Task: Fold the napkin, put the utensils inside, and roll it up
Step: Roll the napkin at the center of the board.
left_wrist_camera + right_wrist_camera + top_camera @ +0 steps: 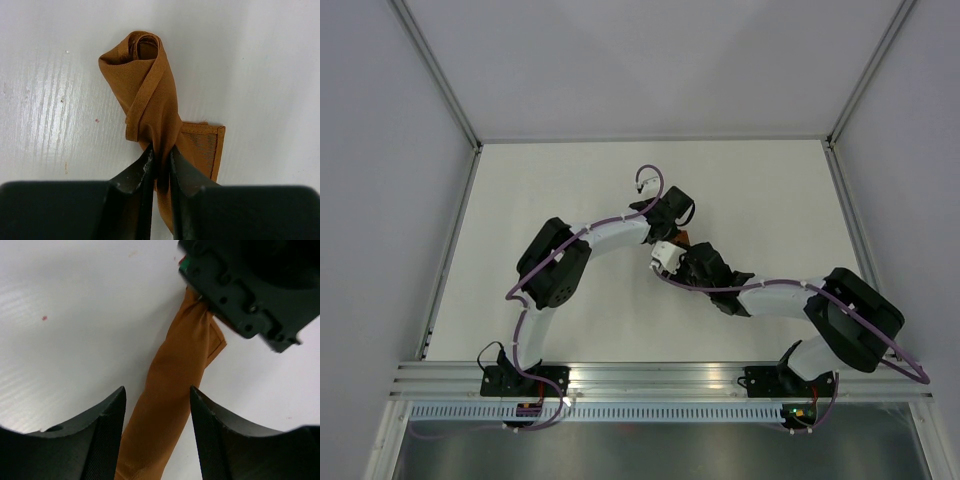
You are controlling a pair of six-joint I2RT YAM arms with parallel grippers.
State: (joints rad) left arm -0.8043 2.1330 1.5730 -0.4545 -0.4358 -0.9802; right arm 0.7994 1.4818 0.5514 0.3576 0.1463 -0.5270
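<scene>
The rust-orange napkin (pixel 150 85) lies on the white table as a narrow twisted roll, with one flat hemmed corner sticking out at its side. My left gripper (pixel 161 150) is shut on the roll's middle, cloth pinched between both fingers. My right gripper (pixel 157 390) stands open astride the napkin (pixel 175 375), with a gap on each side of the cloth. The left gripper's black body (pixel 250 290) sits over the roll's far part in the right wrist view. From above, only a sliver of the napkin (pixel 685 238) shows between the two wrists. The utensils are hidden.
The white table (pixel 570 190) is walled by grey panels at the left, right and back. Both arms bend inward and meet near the table's middle, with purple cables (pixel 650 180) looping over them. An aluminium rail (pixel 650 375) runs along the near edge.
</scene>
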